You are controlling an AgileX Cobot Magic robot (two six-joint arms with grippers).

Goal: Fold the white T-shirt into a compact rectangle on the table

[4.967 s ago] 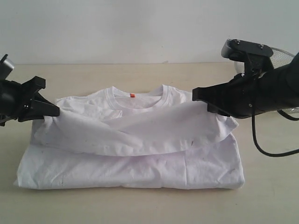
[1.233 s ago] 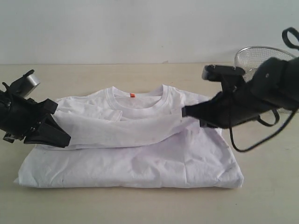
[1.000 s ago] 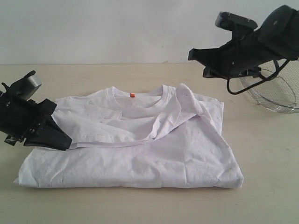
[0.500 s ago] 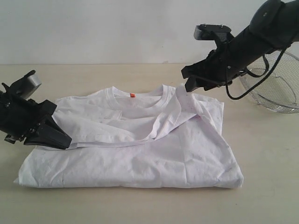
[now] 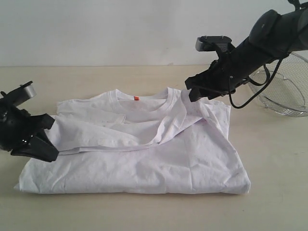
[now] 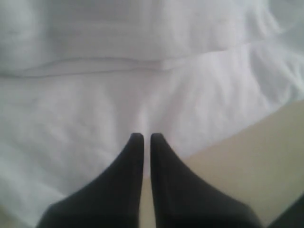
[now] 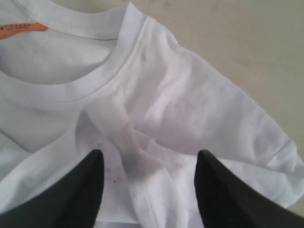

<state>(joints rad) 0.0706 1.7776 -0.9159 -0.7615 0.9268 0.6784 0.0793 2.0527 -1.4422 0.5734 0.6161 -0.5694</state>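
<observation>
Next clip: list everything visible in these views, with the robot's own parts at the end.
white T-shirt: one, white, partly folded, middle of the table
neck tag: one, orange, inside the shirt's collar
wire-mesh basket: one, silvery metal, on the table at the far right of the exterior view
table: one, pale beige, under everything
wall: one, off-white, behind the table
left tool: one, black, shut, at the shirt's left edge
right tool: one, black, open, over the bunched fold beside the collar

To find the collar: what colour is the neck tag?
Orange; neck tag clearest in right wrist view.
</observation>
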